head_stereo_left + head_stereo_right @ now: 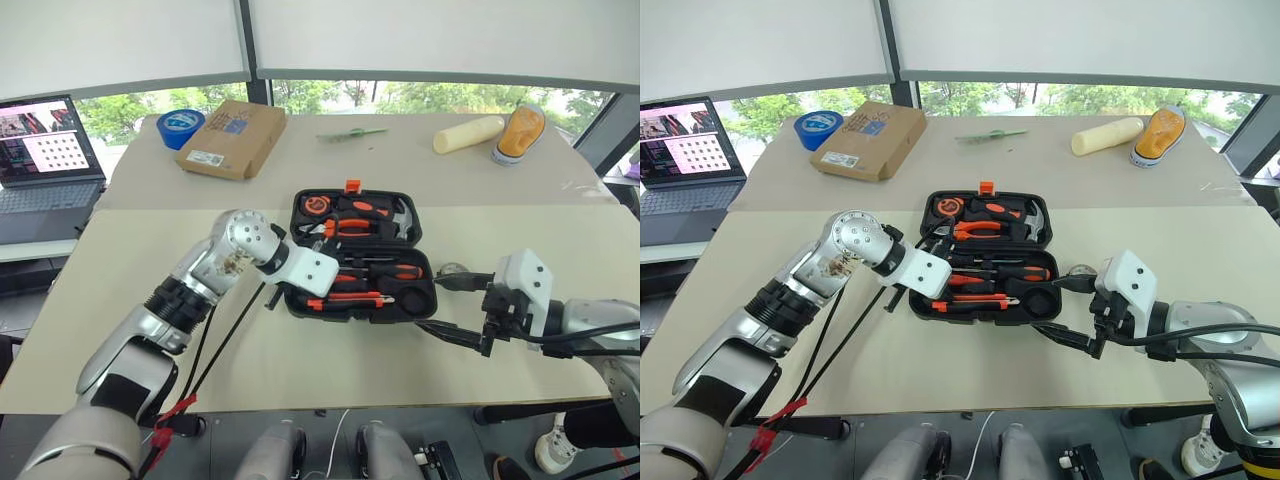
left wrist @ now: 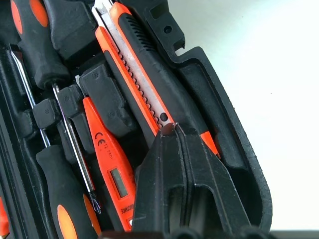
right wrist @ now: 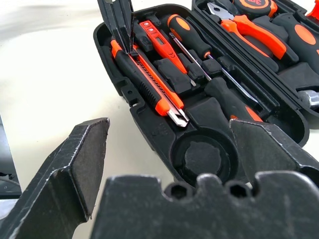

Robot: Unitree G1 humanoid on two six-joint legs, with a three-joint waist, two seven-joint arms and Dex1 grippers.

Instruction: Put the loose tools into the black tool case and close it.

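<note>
The black tool case (image 1: 298, 215) lies open in the middle of the table. Its near half holds the orange-black utility knife (image 3: 149, 84), the slim orange tester screwdriver (image 2: 107, 154) and two orange-and-black screwdrivers (image 3: 192, 37) (image 3: 229, 102). A round recess (image 3: 202, 159) at its right end is empty. My left gripper (image 2: 172, 128) is shut, its tips resting on the knife's rear end. At the case's right end my right gripper (image 1: 440, 308) is open with nothing in it. Behind its upper finger sits a small round grey thing (image 1: 452, 268); I cannot tell what it is.
The case's lid half holds pliers (image 1: 345, 226), a tape measure and a hammer. Along the far table lie a blue tape roll (image 1: 180, 127), a brown cardboard box (image 1: 232, 138), a thin green stick (image 1: 352, 132), a cream cylinder (image 1: 468, 133) and a shoe (image 1: 520, 132). A laptop (image 1: 45, 150) stands far left.
</note>
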